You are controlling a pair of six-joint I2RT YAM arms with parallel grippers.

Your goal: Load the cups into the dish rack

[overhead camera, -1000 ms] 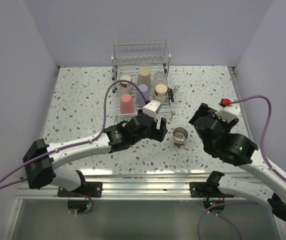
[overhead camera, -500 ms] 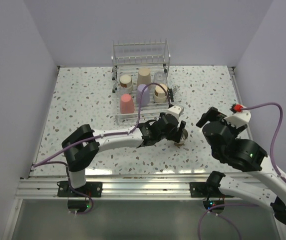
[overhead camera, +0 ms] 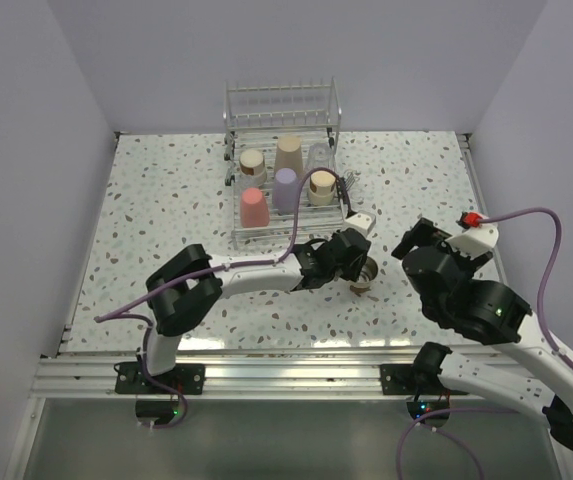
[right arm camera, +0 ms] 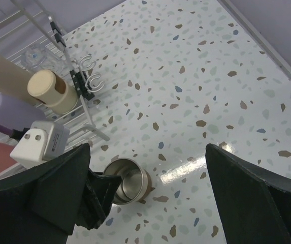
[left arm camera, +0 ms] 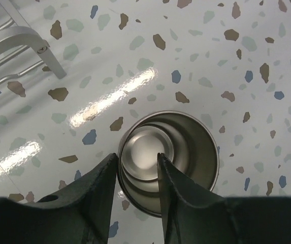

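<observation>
A metallic cup point(overhead camera: 364, 273) with a tan base stands upright on the table, right of the dish rack point(overhead camera: 282, 103). It also shows in the left wrist view point(left arm camera: 191, 147) and the right wrist view point(right arm camera: 132, 179). My left gripper point(overhead camera: 354, 266) point(left arm camera: 137, 165) straddles the cup's near rim, one finger outside and one inside, with the jaws still apart. My right gripper point(overhead camera: 414, 240) point(right arm camera: 148, 150) is wide open and empty, above the table right of the cup. In the rack stand a beige cup point(overhead camera: 288, 152), a lavender cup point(overhead camera: 285, 184), a coral-pink cup point(overhead camera: 253, 208), two tan-based cups point(overhead camera: 253, 161) and a clear cup point(overhead camera: 319, 156).
The rack's wire hooks hang on its right side, close to the left wrist. The rack's corner foot point(left arm camera: 43, 48) is just left of the cup. Lavender walls close in the speckled table point(overhead camera: 156, 200) on three sides.
My left arm has reached rightward from the rack's front to the metallic cup and set its fingers over the rim. My right arm has drawn back a little to the right.
</observation>
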